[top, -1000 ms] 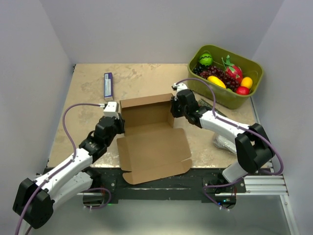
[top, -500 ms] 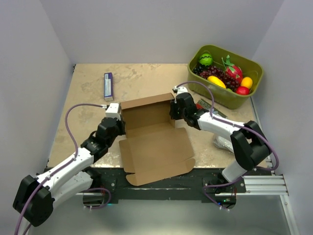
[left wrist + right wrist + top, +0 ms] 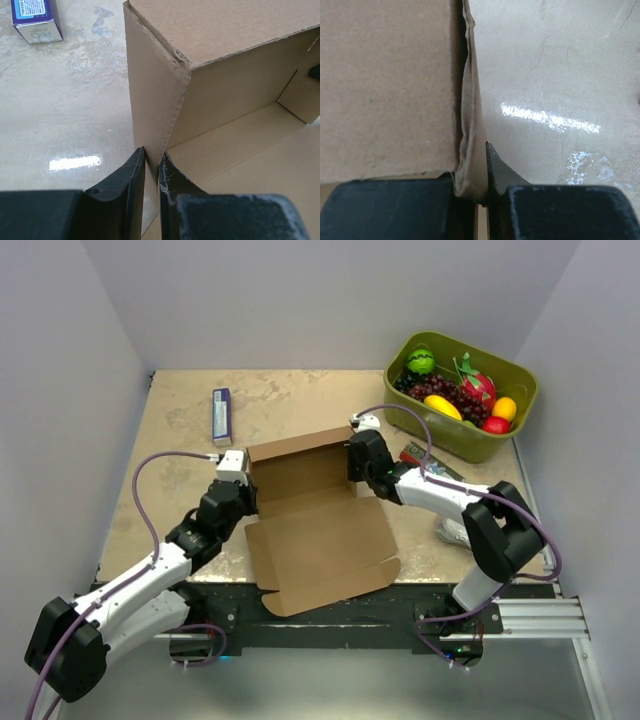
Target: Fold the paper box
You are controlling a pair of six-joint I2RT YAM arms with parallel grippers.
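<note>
The paper box [image 3: 315,530] is a brown cardboard sheet lying partly folded at the table's near middle. Its back wall stands up and its wide front flap lies flat over the near edge. My left gripper [image 3: 243,490] is shut on the box's upright left side wall; in the left wrist view that wall [image 3: 152,95] runs down between the two fingers of the gripper [image 3: 151,161]. My right gripper [image 3: 356,466] is shut on the right side wall. In the right wrist view the doubled cardboard edge [image 3: 469,125] is pinched between the gripper's jaws [image 3: 472,167].
An olive-green bin [image 3: 447,435] holding fruit stands at the back right. A small purple carton [image 3: 222,415] lies at the back left, also seen as the purple carton [image 3: 37,20]. A flat packet [image 3: 425,455] and a white object [image 3: 455,533] lie beside the right arm.
The right gripper has shifted slightly left along the box's right wall and closed on it. The flat front flap has slid a little to the right. The left gripper kept its hold.
</note>
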